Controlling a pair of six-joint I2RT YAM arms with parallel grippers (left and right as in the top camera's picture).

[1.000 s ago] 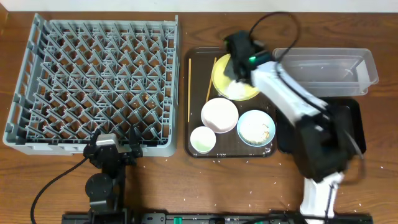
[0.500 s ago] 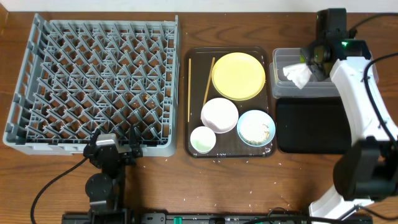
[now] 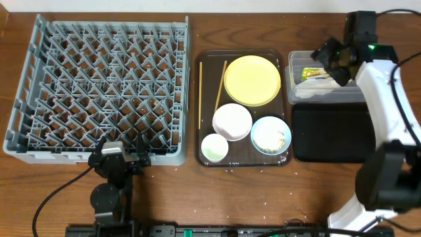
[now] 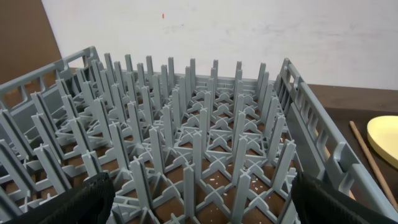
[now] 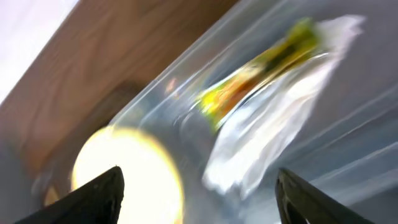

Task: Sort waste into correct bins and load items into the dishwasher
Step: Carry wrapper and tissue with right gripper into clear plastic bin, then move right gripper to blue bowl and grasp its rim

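My right gripper [image 3: 327, 58] hovers open over the clear tub [image 3: 348, 97], nothing between its fingers [image 5: 93, 199]. In the tub lie a yellow-green wrapper [image 3: 314, 74] [image 5: 261, 68] and a crumpled white napkin [image 5: 273, 130]. On the brown tray [image 3: 208, 60] sit a bare yellow plate [image 3: 252, 79], a white bowl [image 3: 231, 121], a light blue bowl [image 3: 270, 135] holding rice scraps, a small white cup [image 3: 214, 147] and two chopsticks [image 3: 200, 95]. My left gripper [image 3: 122, 146] [image 4: 202, 211] rests open at the front edge of the grey dish rack [image 3: 99, 85] [image 4: 186, 124].
A glossy black tray [image 3: 329, 135] lies just in front of the clear tub. Loose rice grains dot the wood near the table's front edge [image 3: 263, 214]. The rack fills the left half of the table.
My right arm swung from the yellow plate over to the clear tub carrying the napkin, then opened. The napkin now lies in the tub. The left arm has not moved.
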